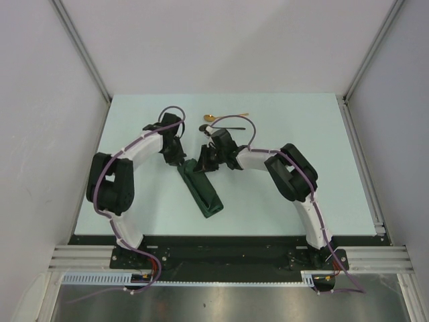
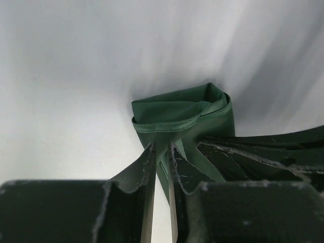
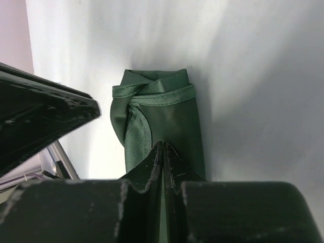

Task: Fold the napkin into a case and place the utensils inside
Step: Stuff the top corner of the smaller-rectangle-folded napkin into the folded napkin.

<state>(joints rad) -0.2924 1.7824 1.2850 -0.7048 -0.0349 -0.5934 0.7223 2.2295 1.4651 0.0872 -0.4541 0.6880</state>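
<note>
The dark green napkin (image 1: 203,193) lies as a narrow, layered case running diagonally across the middle of the table. Its hemmed open end (image 2: 177,112) (image 3: 164,109) points to the far side. My left gripper (image 1: 177,158) (image 2: 162,147) stands at that end's left corner, its jaws a narrow gap apart with table showing between them. My right gripper (image 1: 205,164) (image 3: 163,145) is pressed shut on the cloth's top layer just behind the hem. A gold spoon (image 1: 210,118) lies on the table beyond both grippers, apart from the cloth.
The pale table (image 1: 301,141) is bounded by white walls, with a metal rail (image 1: 365,174) along its right edge. A purple cable (image 1: 234,121) loops above the right wrist near the spoon. The arm bases sit at the near edge.
</note>
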